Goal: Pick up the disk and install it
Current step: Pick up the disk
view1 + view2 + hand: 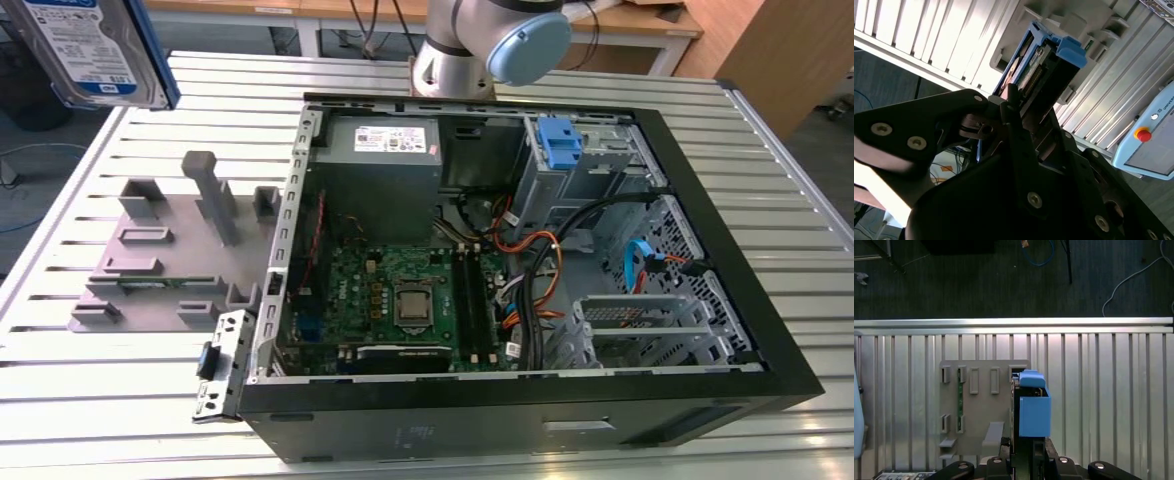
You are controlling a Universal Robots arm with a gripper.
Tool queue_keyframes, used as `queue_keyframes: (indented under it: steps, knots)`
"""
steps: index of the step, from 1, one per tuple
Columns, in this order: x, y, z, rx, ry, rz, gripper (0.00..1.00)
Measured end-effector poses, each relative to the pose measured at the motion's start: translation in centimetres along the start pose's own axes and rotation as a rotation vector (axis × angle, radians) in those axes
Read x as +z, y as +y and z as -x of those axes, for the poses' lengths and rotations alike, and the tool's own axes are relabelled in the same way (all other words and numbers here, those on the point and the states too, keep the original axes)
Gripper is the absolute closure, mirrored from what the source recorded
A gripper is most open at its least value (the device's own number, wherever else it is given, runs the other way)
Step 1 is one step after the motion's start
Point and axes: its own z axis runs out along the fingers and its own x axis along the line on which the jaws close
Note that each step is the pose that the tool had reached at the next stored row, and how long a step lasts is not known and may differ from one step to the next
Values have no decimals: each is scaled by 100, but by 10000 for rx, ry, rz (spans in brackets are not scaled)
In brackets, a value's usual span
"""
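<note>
Blue-framed silver disk is in my gripper. My black fingers are closed tight on its two sides, with the connector end facing the second wrist camera. The disk is off the surface and touches nothing else.

In the exterior view the disk is at the upper corner on the exterior view's left, with its white-and-blue label facing the camera. It is above the far edge of the slatted metal table and well apart from the open computer case.

In the first wrist view the disk sticks out from my gripper, edge-on, with the blue carrier end outermost. It hangs over the side of the grey fixture, which lies flat on the slats. A green memory stick stands in one of the fixture's slots.

In the exterior view the grey fixture sits just beside the case, on the exterior view's left.

Inside the case:
- The motherboard is in the middle.
- A grey power-supply box is at the far wall.
- A lone blue bracket sits in the far bay, towards the exterior view's right.
- Orange and black cables are strung between them.

The arm base stands behind the case. A pale pendant with a red button is near the slats in the second wrist view.
</note>
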Motion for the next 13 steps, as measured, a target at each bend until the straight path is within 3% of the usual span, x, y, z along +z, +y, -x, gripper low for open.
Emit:
queue_keyframes:
  steps: [13]
  knots:
    - [-9, 0, 0, 0, 1, 2, 65]
